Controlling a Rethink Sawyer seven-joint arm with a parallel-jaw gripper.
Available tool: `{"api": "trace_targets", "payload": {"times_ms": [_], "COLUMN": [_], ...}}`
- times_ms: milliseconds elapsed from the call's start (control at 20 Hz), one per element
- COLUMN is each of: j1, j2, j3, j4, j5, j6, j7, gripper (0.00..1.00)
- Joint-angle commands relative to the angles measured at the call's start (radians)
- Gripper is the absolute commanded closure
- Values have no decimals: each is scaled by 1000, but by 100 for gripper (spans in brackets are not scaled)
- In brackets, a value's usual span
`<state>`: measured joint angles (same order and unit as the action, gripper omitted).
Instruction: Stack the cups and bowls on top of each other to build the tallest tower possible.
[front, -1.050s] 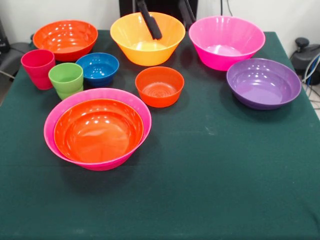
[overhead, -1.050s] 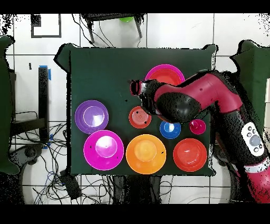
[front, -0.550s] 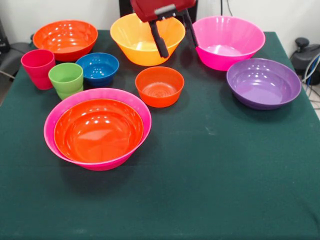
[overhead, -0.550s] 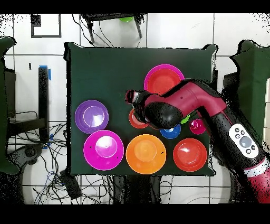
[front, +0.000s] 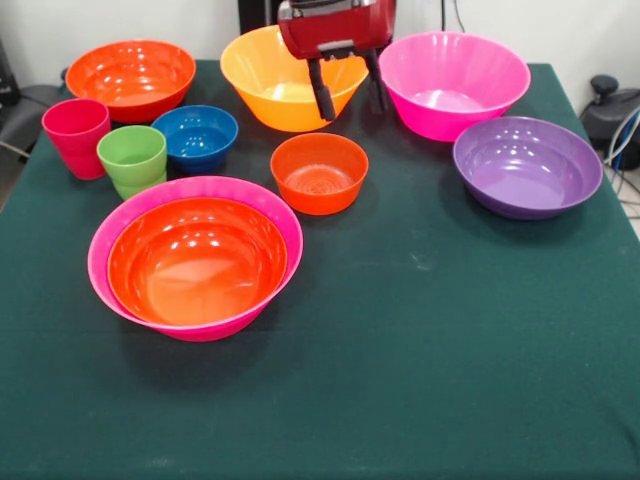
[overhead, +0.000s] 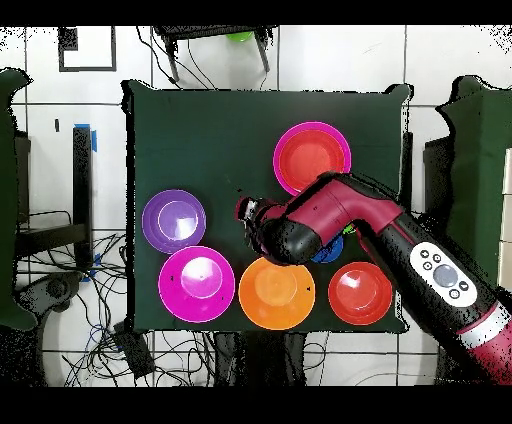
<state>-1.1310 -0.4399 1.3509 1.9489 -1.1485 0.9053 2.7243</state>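
Front view: pincer (front: 349, 102) hangs spread beside light orange bowl (front: 290, 75).

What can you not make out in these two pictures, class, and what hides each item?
- Overhead view: the arm covers the small orange-red bowl, both cups and most of the small blue bowl.
- Front view: the top edge cuts off the arm above the gripper.
- Front view: the nested red-orange bowl hides the magenta bowl's inside.

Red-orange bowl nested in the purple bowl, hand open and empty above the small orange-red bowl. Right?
Not quite. The front view shows the glossy red-orange plastic bowl nested in a large magenta bowl, not the purple bowl, which is empty. The hand is open and empty above the small orange-red bowl.
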Motion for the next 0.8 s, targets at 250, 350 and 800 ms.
{"api": "trace_targets", "payload": {"times_ms": [250, 350, 800], "j1": [99, 111, 180], "j2": [-85, -86, -115], "j3": [-341, -382, -530], "j4": [142, 149, 169], "j5": [59, 58, 89], "j6": [-169, -211, -366], "j7": [475, 494, 503], "gripper": [0, 0, 0]}}
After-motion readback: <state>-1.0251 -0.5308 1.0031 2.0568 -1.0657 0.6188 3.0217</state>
